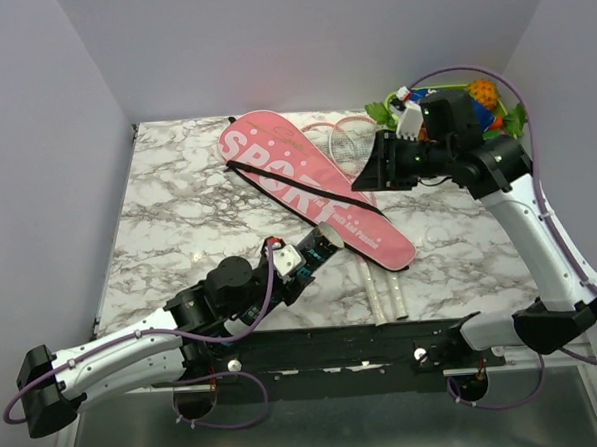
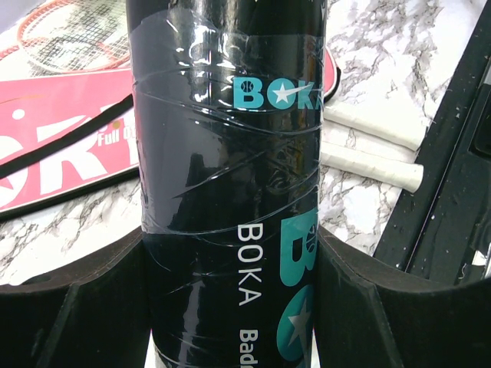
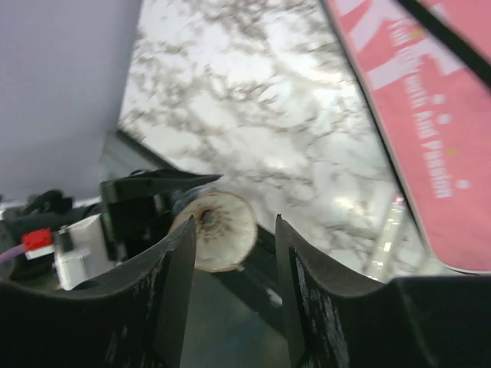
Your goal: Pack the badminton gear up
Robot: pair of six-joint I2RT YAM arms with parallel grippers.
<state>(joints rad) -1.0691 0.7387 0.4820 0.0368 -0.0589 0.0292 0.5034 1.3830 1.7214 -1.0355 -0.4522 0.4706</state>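
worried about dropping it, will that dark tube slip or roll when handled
Probably slippery: the tube is wrapped in glossy film. Round, so it would likely roll if laid on the table. Seems stiff in the left gripper.

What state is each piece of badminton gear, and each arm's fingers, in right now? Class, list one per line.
BOKA tube: clamped between the left fingers.
Left fingers: closed on the tube.
Right fingers: apart, holding nothing.
Racket bag: lying flat; whether it is zipped cannot be told.
Rackets: on the table, partly under the bag, not packed.
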